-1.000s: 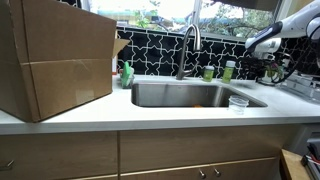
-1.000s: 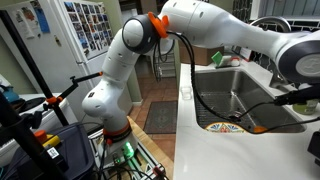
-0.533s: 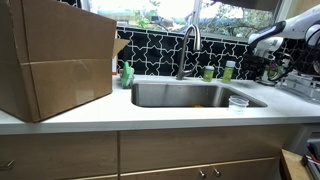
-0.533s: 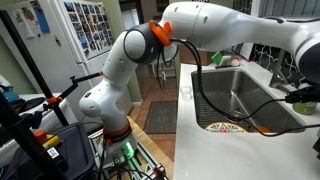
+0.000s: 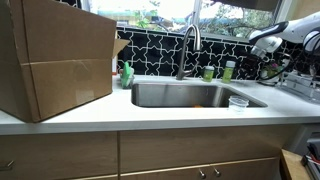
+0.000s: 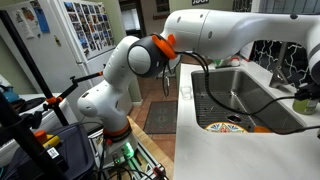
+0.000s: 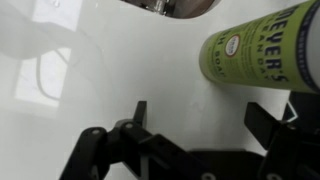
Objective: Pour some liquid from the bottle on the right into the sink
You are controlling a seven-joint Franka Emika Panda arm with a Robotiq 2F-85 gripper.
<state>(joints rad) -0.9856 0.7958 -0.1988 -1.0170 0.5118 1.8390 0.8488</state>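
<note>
In an exterior view, a box [image 5: 55, 60] fills the left of the counter [image 5: 150, 115], and a green soap [image 5: 127, 74] stands just beside the left rim of the sink [image 5: 185, 95]. The sink lies mid-counter under the faucet [image 5: 188, 45]. Behind its right corner stand two green containers. One is a short jar [image 5: 208, 73]. Just to its right is the bottle [image 5: 229, 70] the task means, upright against the tiled wall. A clear cup [image 5: 238, 102] stands in front of them, near the sink's right rim. The arm [image 5: 285, 30] reaches in from the far right, near the bottle but apart from it.

In the wrist view the gripper [image 7: 196, 112] is spread wide and holds nothing. The bottle shows ahead and off to one side of the gap, not yet between the fingers.

The step in hand looks like lining up for the grasp. To do it well:
- Shift sideways until the bottle's body sits centred in the gap, then advance, keeping the outer finger clear of the jar next to it.
- Grip the mid-body rather than the cap, and firmly, since the plastic may be slick.
- Lift straight up before swinging left, passing above the cup.
- Tip slowly over the sink.

Whether the cap is open cannot be told.
</note>
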